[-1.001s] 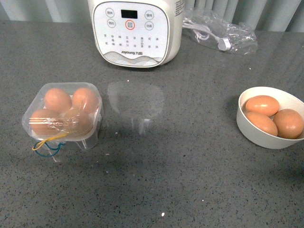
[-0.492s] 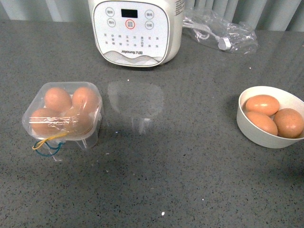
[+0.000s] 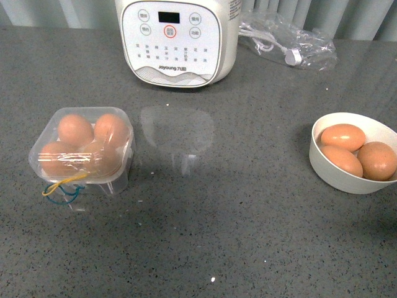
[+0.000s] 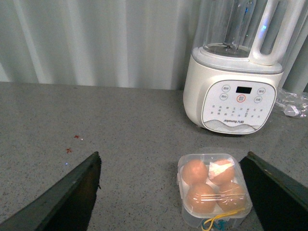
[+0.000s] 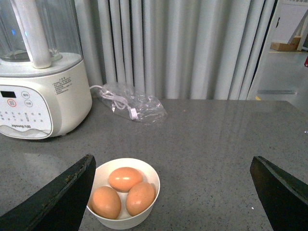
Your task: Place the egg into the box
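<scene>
Starting at the left hand (image 4: 171,156): open wide, holding nothing, up above the counter (image 3: 248,217). Same for the right hand (image 5: 173,159): open wide, nothing in it. Straight ahead of the left hand and a bit lower, the clear box (image 3: 116,181), well apart from the fingers. Inside the box, four brown eggs, one in each cup, so no free cup to see. Hard to say which one is the egg (image 3: 75,129) of the task, maybe one of these four. Thin clear plastic over the two front eggs, with a yellow and a blue rubber band (image 3: 62,186) at the front edge. Ahead of the right hand, the white bowl (image 3: 329,177) with three more eggs, all lying on their sides, the back one with its long way running side to side. So seven eggs in all, one box, one bowl. Nearer the bowl: the right hand. Nearer the box: the left hand. Looks like a job already done, with the box full. Farther back, one white blender (image 3: 180,43) and one clear bag (image 3: 288,40) with a cord inside.
</scene>
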